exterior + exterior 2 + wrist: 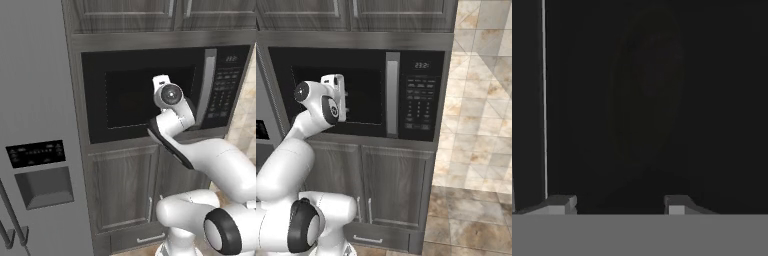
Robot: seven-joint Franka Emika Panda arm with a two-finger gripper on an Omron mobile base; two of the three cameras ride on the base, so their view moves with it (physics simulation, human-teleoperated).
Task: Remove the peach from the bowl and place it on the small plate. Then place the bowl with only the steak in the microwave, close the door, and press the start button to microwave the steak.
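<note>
A grey fridge (35, 125) stands left of dark wood cabinets (391, 190), with beige tiles (476, 150) to the right.

the only readable sign is a pale digital readout at the top of the keypad panel (421, 95), on the right side of the microwave (358, 92), just right of the door (338, 95) handle; it looks like "23:21" or close to it, too blurred to be sure. the button labels beneath it cannot be read, nor the marks on the fridge panel (35, 153) left of the microwave.
</note>
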